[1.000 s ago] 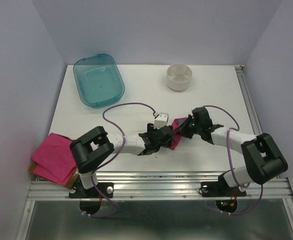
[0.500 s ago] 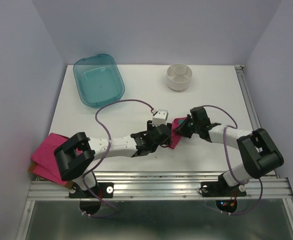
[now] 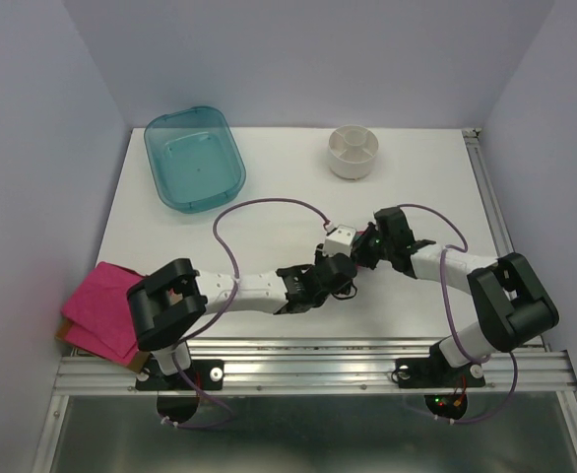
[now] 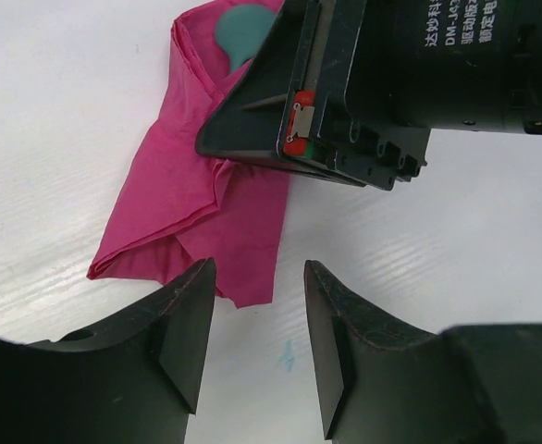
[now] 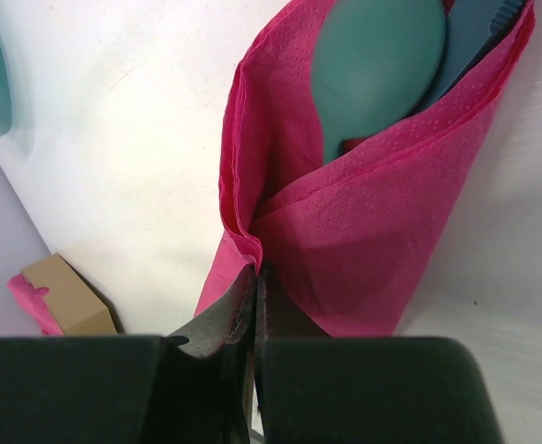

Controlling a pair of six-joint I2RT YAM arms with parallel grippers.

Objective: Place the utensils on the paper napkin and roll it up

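The paper napkin [image 5: 382, 240] is folded over the dark-teal utensils: a spoon bowl [image 5: 377, 65] and a second piece [image 5: 484, 32] stick out of its far end. My right gripper [image 5: 257, 277] is shut on the napkin's folded edge at the near end. In the left wrist view the napkin [image 4: 197, 185] lies crumpled on the white table with the spoon tip [image 4: 243, 28] showing. My left gripper [image 4: 257, 305] is open and empty just short of the napkin's near corner. In the top view both grippers, left [image 3: 343, 266] and right [image 3: 365, 248], meet mid-table and hide the napkin.
A teal bin [image 3: 195, 158] sits at the back left and a white round holder [image 3: 352, 151] at the back centre. A pile of pink napkins [image 3: 101, 310] on a cardboard piece lies at the near left edge. The right gripper's body [image 4: 373, 83] hangs over the napkin.
My left arm has reached further right, bringing its gripper beside the right gripper and covering the napkin in the top view. The right gripper has hardly moved.
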